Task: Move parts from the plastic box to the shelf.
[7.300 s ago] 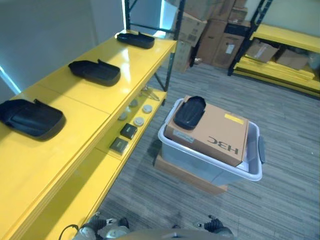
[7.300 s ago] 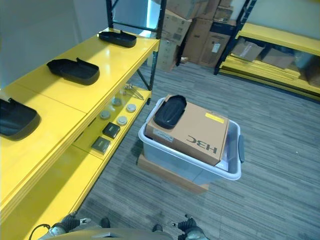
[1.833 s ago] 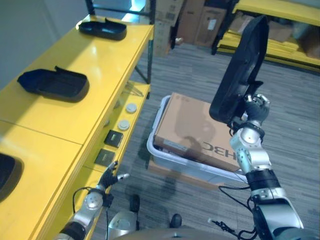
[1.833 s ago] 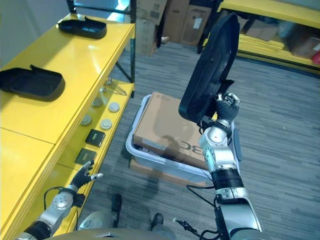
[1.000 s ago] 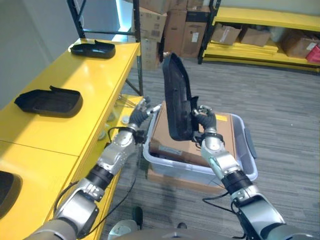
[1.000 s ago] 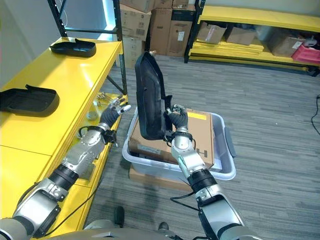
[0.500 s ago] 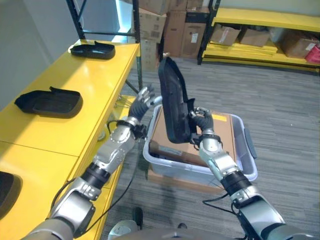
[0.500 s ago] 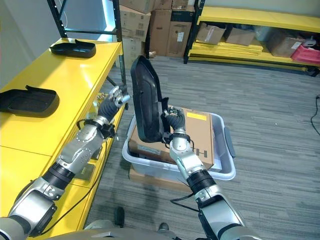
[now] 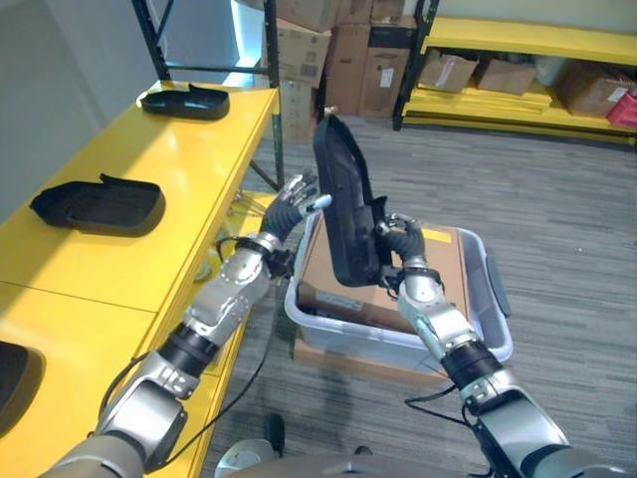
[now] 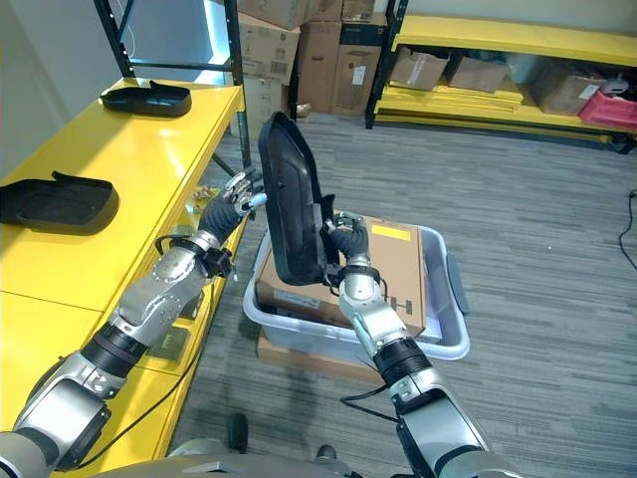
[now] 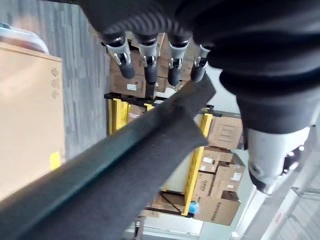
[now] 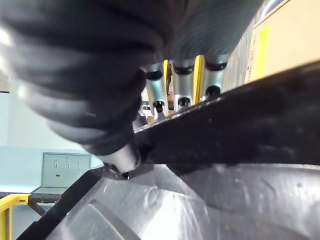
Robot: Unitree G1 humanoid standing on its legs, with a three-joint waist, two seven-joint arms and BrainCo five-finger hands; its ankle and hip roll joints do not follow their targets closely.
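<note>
A long black moulded part [image 9: 343, 209] stands upright above the grey plastic box [image 9: 383, 344]. My right hand [image 9: 406, 257] is shut on the part's right edge, with its fingers [image 12: 185, 85] curled over the rim of the part [image 12: 240, 130]. My left hand [image 9: 291, 204] is open at the part's upper left side. Its straight fingers [image 11: 150, 65] reach to the edge of the part [image 11: 125, 170]. A brown cardboard box [image 9: 443, 264] lies inside the plastic box. The yellow shelf [image 9: 199, 169] runs along the left.
On the shelf top lie three black parts: one far [image 9: 189, 100], one in the middle [image 9: 97, 204], one near [image 9: 10, 368]. Small items sit on the lower shelf level [image 10: 174, 344]. Stacked cartons [image 9: 343, 50] and another yellow rack [image 9: 518, 40] stand at the back.
My left hand has risen from beside my body to the part's upper left edge. The part, in my right hand, has been lifted off the cardboard box and turned upright.
</note>
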